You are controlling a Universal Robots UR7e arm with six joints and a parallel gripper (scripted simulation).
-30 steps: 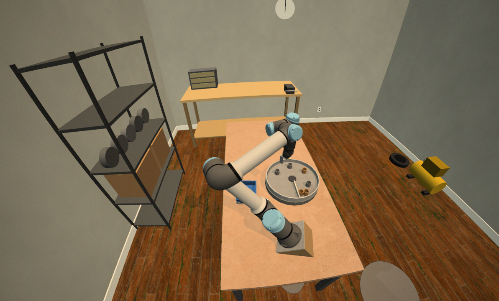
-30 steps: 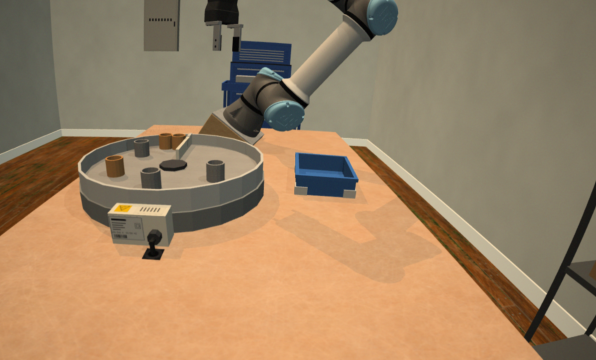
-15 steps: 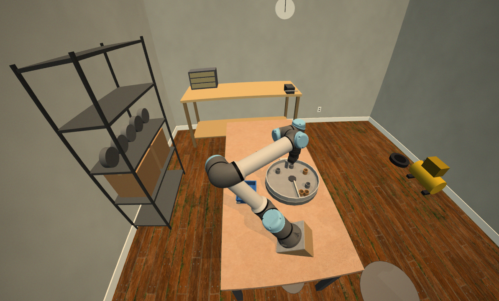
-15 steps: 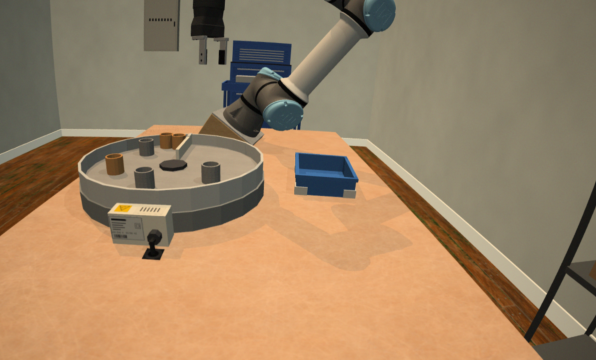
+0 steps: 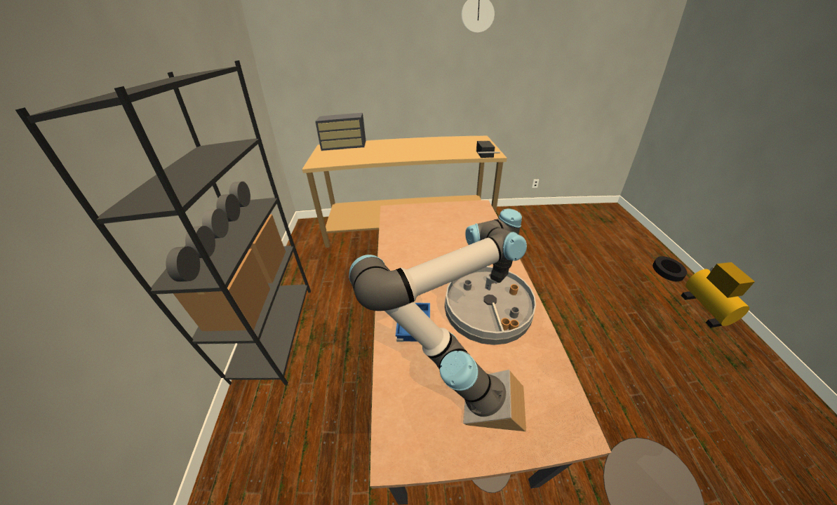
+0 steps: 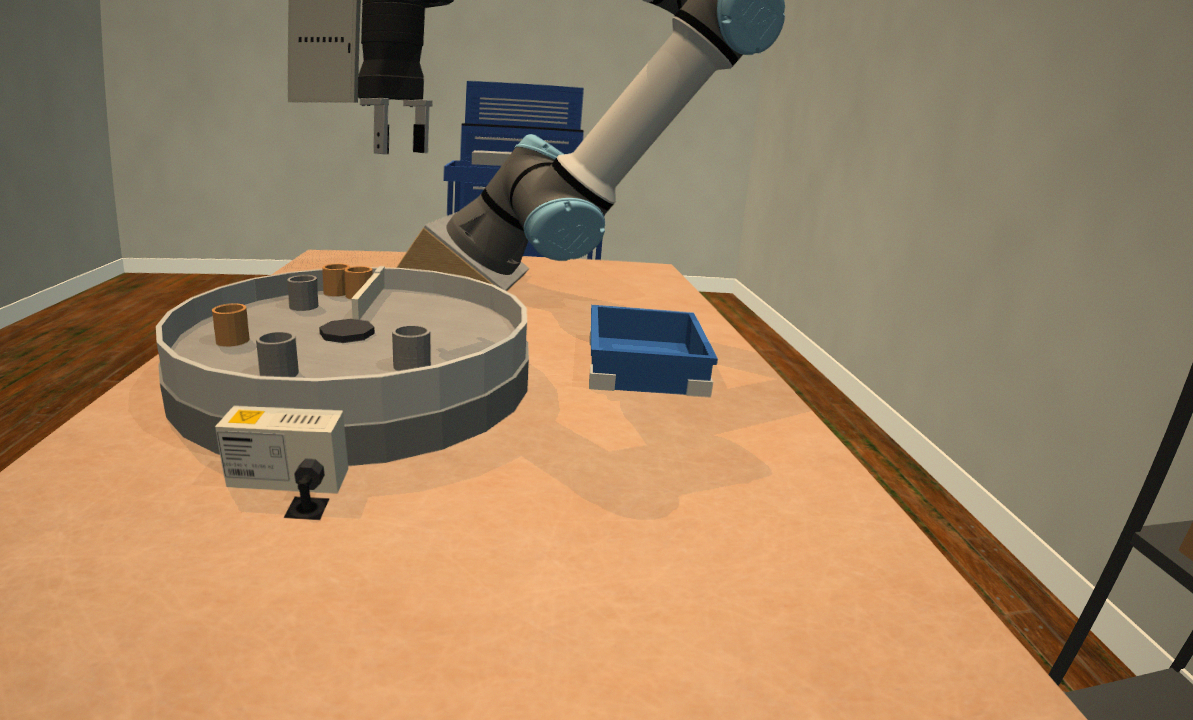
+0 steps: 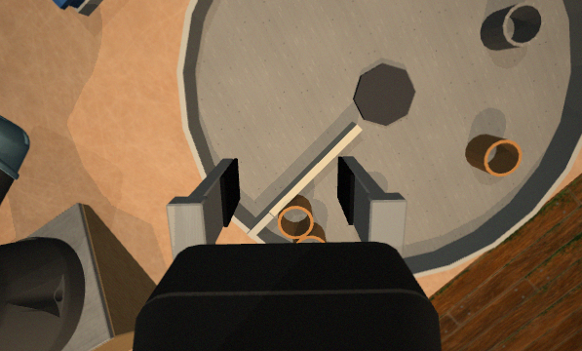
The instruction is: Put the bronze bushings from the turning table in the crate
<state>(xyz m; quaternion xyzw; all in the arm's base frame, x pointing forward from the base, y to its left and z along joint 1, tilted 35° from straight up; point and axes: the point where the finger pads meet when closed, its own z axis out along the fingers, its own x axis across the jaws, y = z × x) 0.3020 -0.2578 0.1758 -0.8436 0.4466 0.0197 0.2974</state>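
Note:
My gripper point(image 6: 399, 143) point(image 7: 288, 177) is open and empty, high above the turning table point(image 5: 471, 307) point(image 6: 493, 358) point(image 7: 271, 97). A bronze bushing point(image 5: 506, 323) point(image 6: 357, 280) point(image 7: 300, 201) stands beside the pale divider bar, close against a second bronze bushing point(image 5: 513, 324) point(image 6: 334, 280) point(image 7: 318, 231), which my gripper body partly hides in the wrist view. A third bronze bushing point(image 5: 513, 289) point(image 6: 230, 324) point(image 7: 477, 153) stands apart near the rim. Steel bushings point(image 6: 303, 293) point(image 6: 277, 355) point(image 6: 411, 347) stand on the table too. The blue crate point(image 5: 422, 307) point(image 6: 649, 371) shows no bushing in its visible inside.
The divider bar point(image 6: 367, 293) point(image 7: 315, 171) runs from near the dark hub point(image 6: 347, 330) point(image 7: 384, 95) to the raised rim. A pale labelled box point(image 6: 282, 450) stands by the turning table. The arm's base block point(image 5: 517, 402) point(image 7: 115, 273) is at the other side.

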